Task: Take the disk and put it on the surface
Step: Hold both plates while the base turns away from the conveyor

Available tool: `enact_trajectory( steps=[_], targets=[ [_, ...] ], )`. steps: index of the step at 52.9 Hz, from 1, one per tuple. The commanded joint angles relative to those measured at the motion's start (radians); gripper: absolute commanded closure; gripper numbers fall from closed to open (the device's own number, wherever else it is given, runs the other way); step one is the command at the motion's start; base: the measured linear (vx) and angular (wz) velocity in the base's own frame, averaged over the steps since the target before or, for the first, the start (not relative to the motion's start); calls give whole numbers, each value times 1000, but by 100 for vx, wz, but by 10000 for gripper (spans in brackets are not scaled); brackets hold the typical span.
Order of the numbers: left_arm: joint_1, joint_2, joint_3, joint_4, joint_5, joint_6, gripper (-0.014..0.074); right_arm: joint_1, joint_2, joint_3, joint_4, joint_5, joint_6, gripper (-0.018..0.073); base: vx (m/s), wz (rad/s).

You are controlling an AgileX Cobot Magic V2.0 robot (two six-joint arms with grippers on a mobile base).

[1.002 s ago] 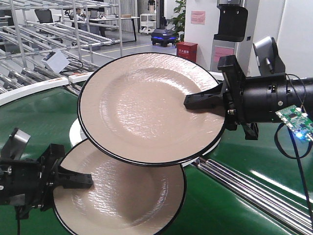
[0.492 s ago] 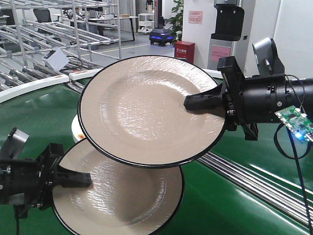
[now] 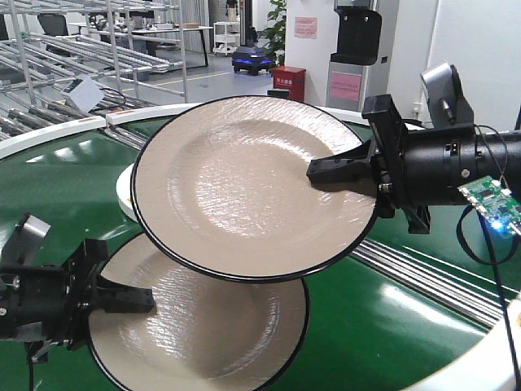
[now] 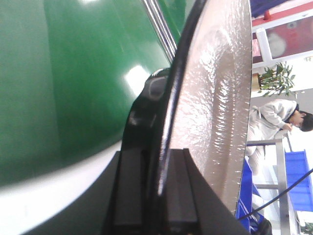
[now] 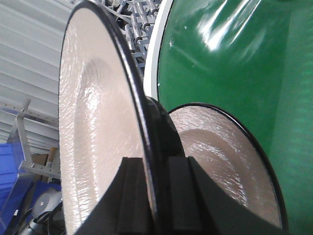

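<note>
**Two plates pinched by the rim, both in the air over the belt**

The right gripper (image 3: pixel 321 171) has its jaws clamped on the right-hand edge of the upper plate (image 3: pixel 244 183). The right wrist view shows one finger on the plate's face and one behind it, with the black rim squeezed between them. The left gripper (image 3: pixel 134 300) is clamped the same way on the left-hand edge of the lower plate (image 3: pixel 203 334), and the left wrist view shows that rim wedged between its two pads.

An edge grip is probably the only one a shallow dish allows. It also leaves each plate hanging out from its fingers like a flag, so a firm pinch matters.

The upper plate is tilted with its face toward the front camera, and it overlaps the far part of the lower plate in that view. The right wrist view shows a clear gap between them, so they appear not to touch. Staggering the heights likely stops the two arms from knocking the dishes together.

Below both plates lies the green belt (image 3: pixel 383 326), with steel rails (image 3: pixel 423 273) running across it at the right. Neither plate rests on anything. The dark tabletop meant to receive them is not in view, so the placing step is not yet done.
</note>
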Motion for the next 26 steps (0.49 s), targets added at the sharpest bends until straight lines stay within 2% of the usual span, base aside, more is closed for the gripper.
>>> enact_trajectory(
  steps=[1,15,26],
  targets=[
    [-4,-37,-35,-123,18,-11,596,-6,-43,-41,122,-40,3,567,-31,-2],
    [-4,-37,-35,-124,19,-11,596,-6,-43,-41,122,-40,3,567,-32,-5],
    [-4,-37,-35,-124,19,-11,596,-6,-43,-41,122,-40,3,567,-30,-20]
  ],
)
